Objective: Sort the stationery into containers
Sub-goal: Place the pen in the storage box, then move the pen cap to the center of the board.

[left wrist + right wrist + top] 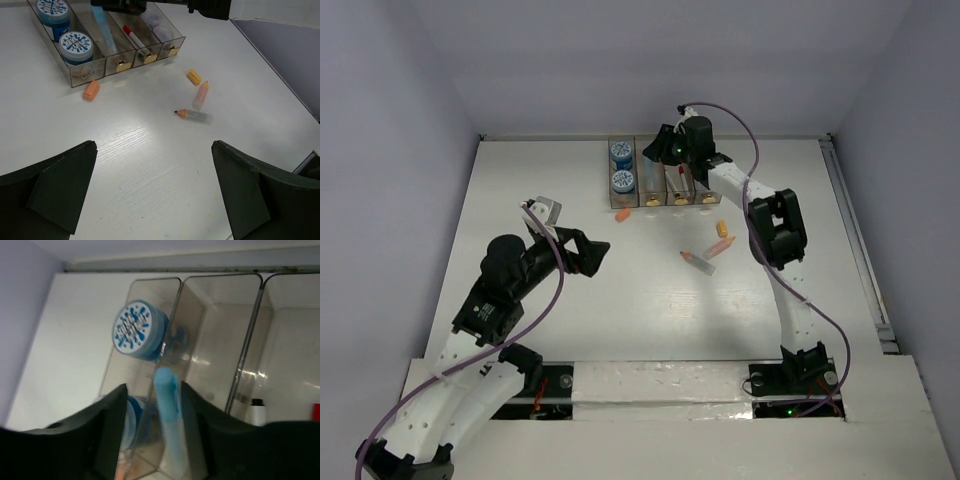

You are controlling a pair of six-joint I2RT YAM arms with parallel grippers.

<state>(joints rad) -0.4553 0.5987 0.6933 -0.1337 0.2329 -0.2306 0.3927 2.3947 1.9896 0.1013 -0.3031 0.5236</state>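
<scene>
Currently light-blue stick stands tilted in second bin from left, lower centre of right wrist view, between right gripper fingers; gripped or loose, cannot tell. Left gripper gapes empty. Judged light, stiff, slick: pinch mid-shaft.

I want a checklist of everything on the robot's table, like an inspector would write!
Surface: white table, no spills seen.
Job's things: bins hold two blue-topped jars, a light-blue stick, a red-capped marker; orange stick, yellow piece, pink stick, orange-tipped clear stick lie loose.
Clutter: nothing seen.
Tools: left tool open, empty; right tool straddles the light-blue stick, grip unclear.
Cables: purple cable along each arm.
Surroundings: pale walls.
</scene>
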